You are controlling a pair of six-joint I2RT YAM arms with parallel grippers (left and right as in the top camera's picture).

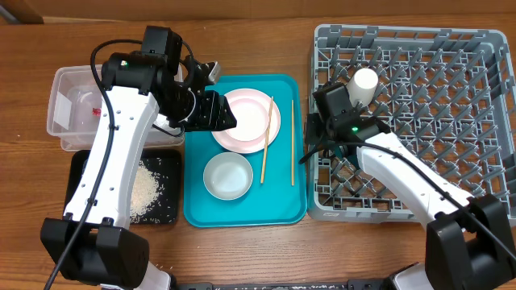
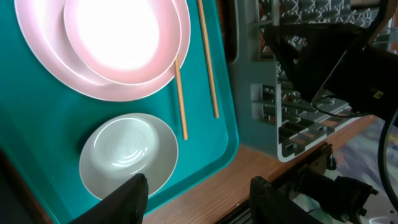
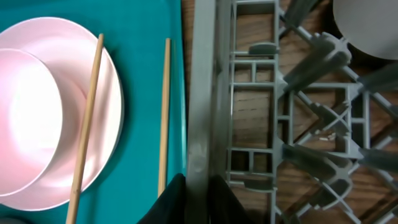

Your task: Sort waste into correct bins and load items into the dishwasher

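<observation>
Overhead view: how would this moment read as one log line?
cup in rack | chopsticks, bowls on tray | left tool open over tray | rice in black bin

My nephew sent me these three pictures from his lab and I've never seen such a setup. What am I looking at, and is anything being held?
These are two white-and-black robot arms at a wooden table, each ending in a two-finger hand. One picture looks down from above; the other two come from small cameras on each wrist.

On the table a teal tray holds a pink bowl sitting on a pink plate, a grey-white bowl and two chopsticks. At the left are a clear tub and a black tray with rice. At the right is a grey dish rack with a cream cup in it.

The left hand hangs open above the pink plate's left edge, holding nothing. The right hand sits at the rack's edge beside the tray, its fingers close together; I can't tell whether it is shut, and the rack's edge shows between its fingers.
</observation>
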